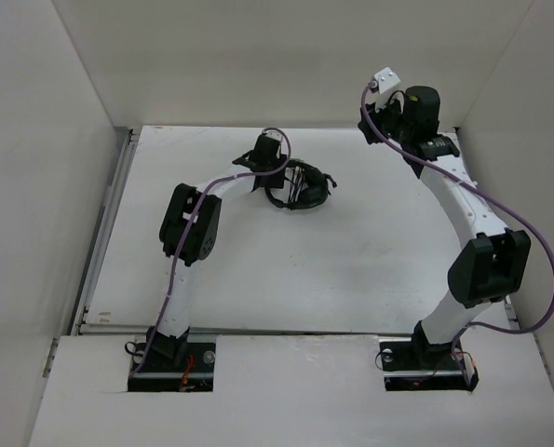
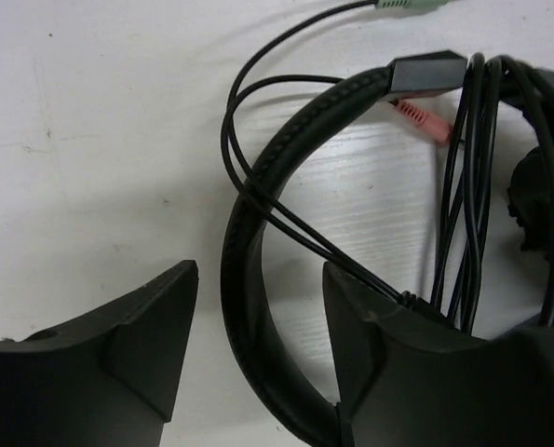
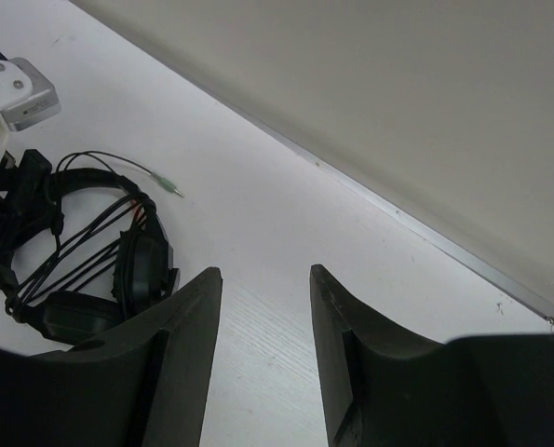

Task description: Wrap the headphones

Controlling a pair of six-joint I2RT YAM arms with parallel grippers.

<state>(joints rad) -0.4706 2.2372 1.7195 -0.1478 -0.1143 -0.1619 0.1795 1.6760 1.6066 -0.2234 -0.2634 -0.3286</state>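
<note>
On the left side, the left gripper (image 2: 258,279) is low over the white table (image 1: 286,279), far from its base and near the back. Its two black fingers (image 2: 146,326) are spread wide apart, not squeezing anything. The headphones (image 2: 244,233) lie flat on the table right under it. The round black headband runs through the gap between the fingers, close by the finger on the right side of the left wrist view. The thin black cable (image 2: 472,186) goes over the headband in a few loops, and two strands of it reach the tip of that same finger. A small pink plug (image 2: 424,121) lies inside the ring of the headband, and a small green plug (image 2: 412,4) lies just outside it. From above, the headphones (image 1: 304,191) sit a bit behind the middle of the table. On the right side, the right gripper (image 3: 265,275) is up in the air near the back wall (image 3: 398,93), well apart from the headphones (image 3: 137,256). Its fingers (image 3: 179,354) are let go and apart, with nothing between them but bare table
</note>
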